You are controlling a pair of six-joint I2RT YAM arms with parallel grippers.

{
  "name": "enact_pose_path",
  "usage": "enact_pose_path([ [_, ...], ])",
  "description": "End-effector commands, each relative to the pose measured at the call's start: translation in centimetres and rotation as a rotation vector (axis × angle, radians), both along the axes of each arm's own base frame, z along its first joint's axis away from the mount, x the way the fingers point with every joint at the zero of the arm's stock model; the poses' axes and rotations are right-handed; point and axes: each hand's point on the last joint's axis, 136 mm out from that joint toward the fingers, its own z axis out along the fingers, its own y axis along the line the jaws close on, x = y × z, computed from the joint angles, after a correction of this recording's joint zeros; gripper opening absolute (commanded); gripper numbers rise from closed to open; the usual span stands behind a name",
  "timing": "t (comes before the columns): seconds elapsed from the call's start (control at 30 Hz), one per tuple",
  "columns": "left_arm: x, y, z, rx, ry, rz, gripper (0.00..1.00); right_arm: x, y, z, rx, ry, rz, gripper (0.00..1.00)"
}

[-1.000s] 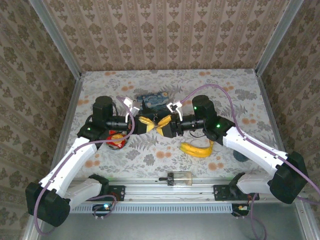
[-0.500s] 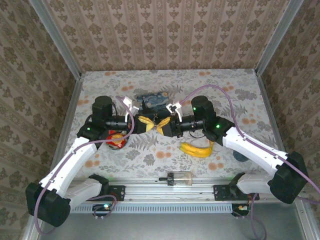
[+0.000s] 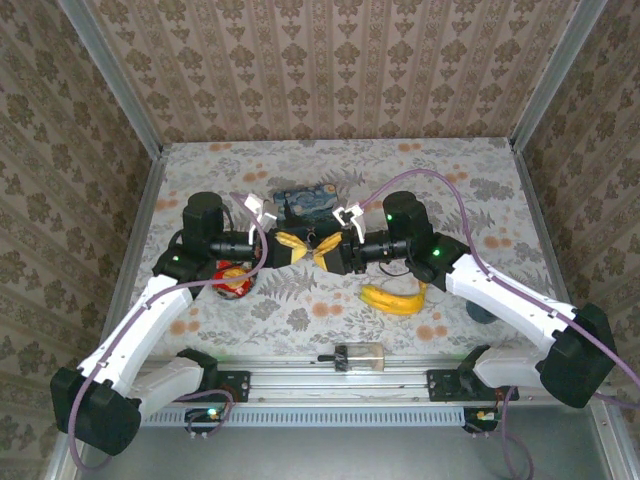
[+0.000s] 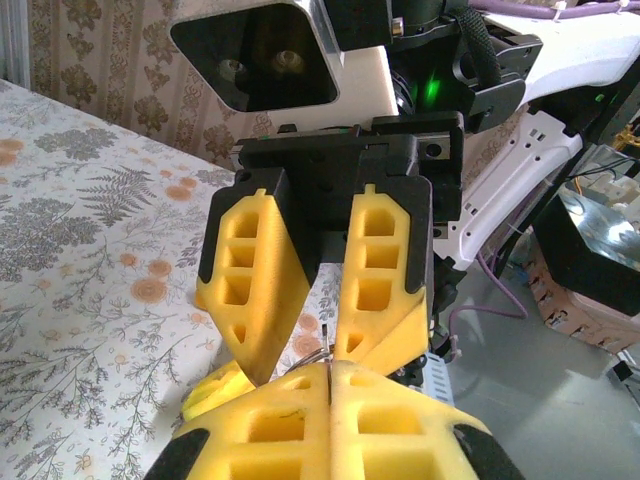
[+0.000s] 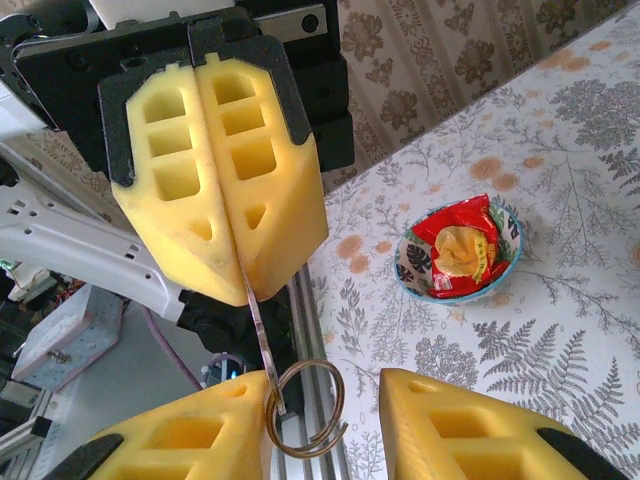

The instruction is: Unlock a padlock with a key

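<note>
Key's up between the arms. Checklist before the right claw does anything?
1. Left claw shut on key: ok.
2. Right claw open: ok.
3. Key ring hangs between the right claw's fingers: ok.
4. Key blade free of contact with a right finger: cannot tell, they overlap in the right wrist view.
5. Padlock position known: cannot tell.

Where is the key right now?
In the right wrist view the key sticks out of the shut left gripper, its ring between the right gripper's open fingers.
</note>
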Motion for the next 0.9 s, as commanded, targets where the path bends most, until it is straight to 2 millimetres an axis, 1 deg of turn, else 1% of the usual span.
enact_pose_path([
  [0.0,-1.2,0.3,1.4,-0.031,-0.028,-0.047,0.0,0.6,-0.6,2.4,0.033,-0.063,-0.037,0.34],
  [0.33,-1.3,0.3,1.3,-0.031,-0.019,-0.05,0.0,0.2,-0.4,3.0,0.056,-0.076,-0.012,0.32],
  [0.53,-1.3,0.3,1.2,-0.033,-0.015,-0.052,0.0,-0.1,-0.1,3.8,0.088,-0.082,0.026,0.27],
  [0.67,-1.3,0.3,1.1,-0.032,-0.012,-0.05,0.0,-0.2,0.1,3.9,0.093,-0.073,0.042,0.26],
  [0.87,-1.2,0.3,1.2,-0.034,-0.016,-0.046,0.0,-0.4,0.3,4.0,0.097,-0.064,0.063,0.22],
])
